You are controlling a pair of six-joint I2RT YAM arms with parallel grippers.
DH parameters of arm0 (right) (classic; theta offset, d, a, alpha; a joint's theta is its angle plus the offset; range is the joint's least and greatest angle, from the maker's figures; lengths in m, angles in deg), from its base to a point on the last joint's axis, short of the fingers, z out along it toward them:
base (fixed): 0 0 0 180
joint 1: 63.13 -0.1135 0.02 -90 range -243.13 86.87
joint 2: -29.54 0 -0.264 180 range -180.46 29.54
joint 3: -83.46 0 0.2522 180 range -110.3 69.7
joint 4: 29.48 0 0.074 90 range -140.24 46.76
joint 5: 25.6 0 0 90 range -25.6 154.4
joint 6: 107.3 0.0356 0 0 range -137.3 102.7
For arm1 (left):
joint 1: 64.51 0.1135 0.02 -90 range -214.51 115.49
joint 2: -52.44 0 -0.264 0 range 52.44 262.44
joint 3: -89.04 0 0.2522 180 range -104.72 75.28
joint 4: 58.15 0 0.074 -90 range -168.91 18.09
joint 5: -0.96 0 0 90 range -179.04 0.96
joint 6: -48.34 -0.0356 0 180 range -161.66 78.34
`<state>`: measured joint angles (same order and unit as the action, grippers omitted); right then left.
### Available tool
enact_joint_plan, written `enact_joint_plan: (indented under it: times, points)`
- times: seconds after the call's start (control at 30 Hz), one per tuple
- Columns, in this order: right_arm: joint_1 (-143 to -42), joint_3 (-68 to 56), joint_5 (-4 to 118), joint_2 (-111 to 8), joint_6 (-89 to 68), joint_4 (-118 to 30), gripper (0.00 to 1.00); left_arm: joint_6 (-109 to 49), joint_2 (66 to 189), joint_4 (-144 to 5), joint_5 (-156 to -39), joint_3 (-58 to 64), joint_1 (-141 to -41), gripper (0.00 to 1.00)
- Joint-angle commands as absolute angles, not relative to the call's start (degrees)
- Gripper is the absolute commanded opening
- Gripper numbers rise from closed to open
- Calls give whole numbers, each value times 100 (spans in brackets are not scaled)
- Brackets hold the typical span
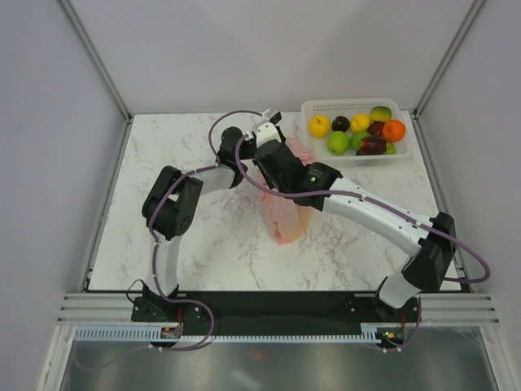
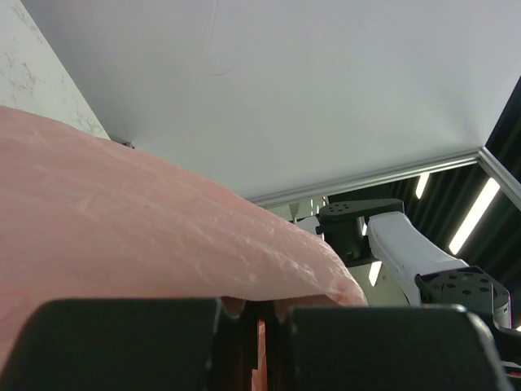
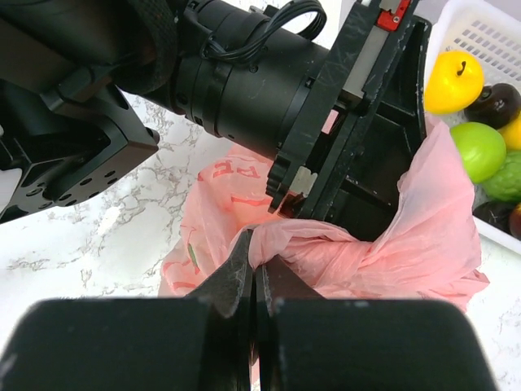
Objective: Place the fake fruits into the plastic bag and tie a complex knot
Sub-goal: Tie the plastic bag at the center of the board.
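Open table (image 1: 187, 261) surface lies left of and in front of the plastic bag (image 1: 286, 218). A gripper can pass there, except where the left arm (image 1: 172, 204) folds over the left side. The right arm (image 1: 374, 213) runs diagonally from the near right corner to the bag and bars that area. Both arms meet above the bag. In the right wrist view, the left arm's wrist stands directly over the bag mouth. The basket (image 1: 350, 104), filled with fake fruits (image 1: 338, 142), occupies the far right corner, near the bag. Enclosure walls (image 1: 49, 163) bound three sides.
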<state>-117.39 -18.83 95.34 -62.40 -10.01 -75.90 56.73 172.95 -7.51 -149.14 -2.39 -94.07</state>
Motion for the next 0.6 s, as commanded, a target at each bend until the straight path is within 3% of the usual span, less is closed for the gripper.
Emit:
enact_joint_plan:
  times: [0.0,0.27,0.57]
  points:
    - [-11771,-2083,9657,-5984,-835,-7636,0,5643,17250,-520,-14856,-444,-9474,2]
    - [-11368,-1548,8665,-5695,-526,-7251,0,5423,17100,-538,-14643,-198,-9518,2]
    - [-11235,-1590,8462,-5808,-561,-7180,0,5625,17258,-405,-14723,-242,-9597,2]
